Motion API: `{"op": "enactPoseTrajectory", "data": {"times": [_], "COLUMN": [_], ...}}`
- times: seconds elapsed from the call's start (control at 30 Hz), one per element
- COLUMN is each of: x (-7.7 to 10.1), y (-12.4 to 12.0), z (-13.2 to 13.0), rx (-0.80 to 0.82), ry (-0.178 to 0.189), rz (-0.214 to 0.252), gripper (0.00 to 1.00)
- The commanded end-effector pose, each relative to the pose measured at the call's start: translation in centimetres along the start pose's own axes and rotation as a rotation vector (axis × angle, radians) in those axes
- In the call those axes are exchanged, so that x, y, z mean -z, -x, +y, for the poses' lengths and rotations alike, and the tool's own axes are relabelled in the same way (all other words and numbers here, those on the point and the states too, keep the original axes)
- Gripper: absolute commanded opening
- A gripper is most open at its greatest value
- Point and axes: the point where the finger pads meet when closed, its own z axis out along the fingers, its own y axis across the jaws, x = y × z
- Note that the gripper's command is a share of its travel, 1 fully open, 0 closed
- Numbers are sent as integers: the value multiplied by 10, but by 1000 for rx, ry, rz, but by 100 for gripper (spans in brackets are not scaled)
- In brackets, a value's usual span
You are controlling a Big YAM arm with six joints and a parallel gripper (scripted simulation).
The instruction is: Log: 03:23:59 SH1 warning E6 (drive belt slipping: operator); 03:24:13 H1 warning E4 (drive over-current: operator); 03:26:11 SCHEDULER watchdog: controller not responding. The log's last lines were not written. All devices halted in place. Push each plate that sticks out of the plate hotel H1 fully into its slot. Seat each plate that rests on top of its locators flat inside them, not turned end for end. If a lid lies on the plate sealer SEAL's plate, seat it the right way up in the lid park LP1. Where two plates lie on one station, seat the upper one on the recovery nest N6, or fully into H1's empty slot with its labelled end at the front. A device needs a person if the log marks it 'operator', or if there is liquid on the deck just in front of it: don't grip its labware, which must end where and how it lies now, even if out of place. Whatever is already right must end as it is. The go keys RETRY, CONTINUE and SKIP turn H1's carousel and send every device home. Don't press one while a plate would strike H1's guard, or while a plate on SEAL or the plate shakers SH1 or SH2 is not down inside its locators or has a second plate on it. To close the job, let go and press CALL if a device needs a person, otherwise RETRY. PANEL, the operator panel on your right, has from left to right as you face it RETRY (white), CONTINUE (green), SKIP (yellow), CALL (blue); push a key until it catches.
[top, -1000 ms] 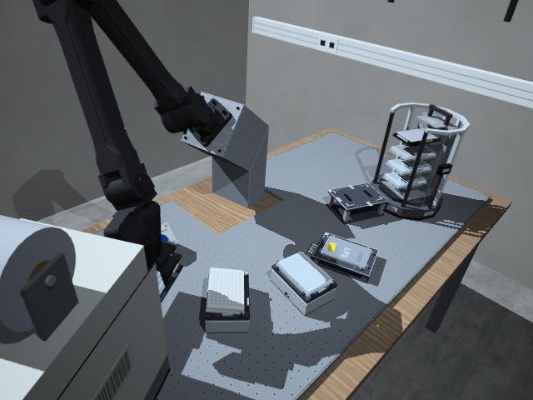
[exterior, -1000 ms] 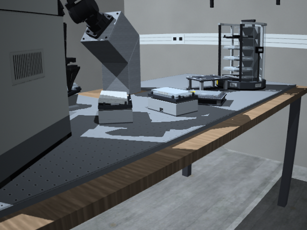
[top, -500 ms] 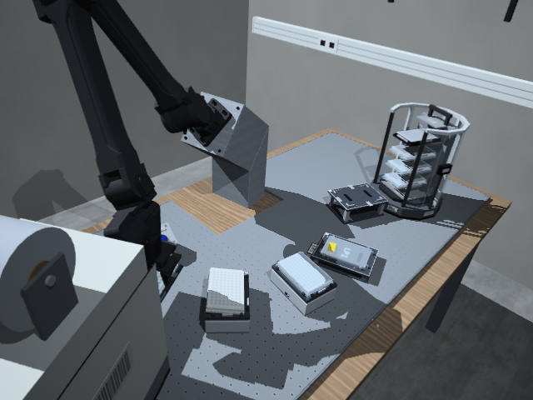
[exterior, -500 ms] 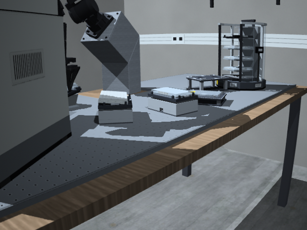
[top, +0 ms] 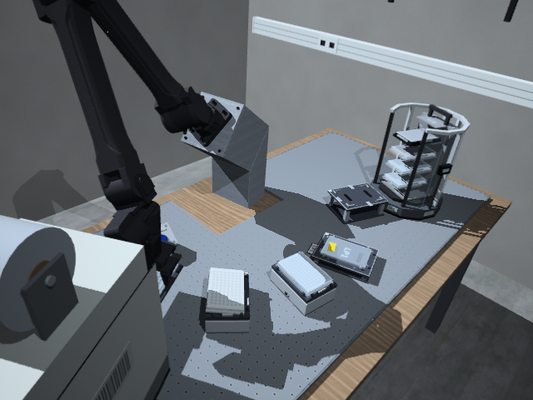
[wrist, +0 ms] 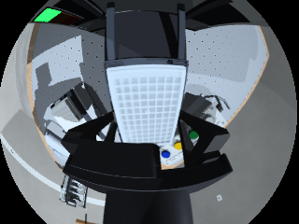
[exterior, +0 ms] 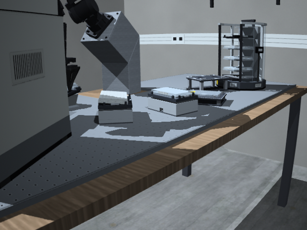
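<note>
My gripper (top: 166,270) (exterior: 71,85) (wrist: 147,113) is down at the sealer's carriage, its fingers against the long sides of a pale well plate (wrist: 147,95) (top: 160,282). It looks shut on that plate; no clear gap shows. No lid shows on it. A white plate (top: 226,286) (exterior: 112,96) looks tilted on the left shaker (top: 226,326) (exterior: 115,116). A pale plate (top: 301,271) (exterior: 170,91) lies on the other shaker (top: 316,301) (exterior: 187,107). A clear lid (top: 355,254) lies in LP1. The panel's blue key (top: 163,237) (wrist: 165,154) is visible.
The sealer body (top: 107,310) (exterior: 32,98) fills the left side. The plate hotel (top: 410,211) (exterior: 244,85) stands at the far end, several plates inside; its dark upper level is unclear. A raised nest (top: 357,197) (exterior: 206,78) stands before it. The arm's pedestal (top: 241,172) (exterior: 119,54) stands behind.
</note>
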Motion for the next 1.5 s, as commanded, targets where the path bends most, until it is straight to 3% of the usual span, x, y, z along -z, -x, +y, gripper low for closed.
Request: {"op": "enactPoseTrajectory", "data": {"times": [0.0, 0.57, 0.6, 0.77, 1.43, 1.47], "x": [-9, -9, -9, -1, -1, 6], "y": [0, 0, 0, 7, 7, 4], "z": [-3, -3, -3, -1, -1, 1], "rx": [4, 4, 4, -5, -5, 0], "ry": [-8, -8, -8, -1, -1, 6], "rz": [1, 0, 0, -14, -14, -15], "gripper": [84, 84, 100, 100, 100, 100]}}
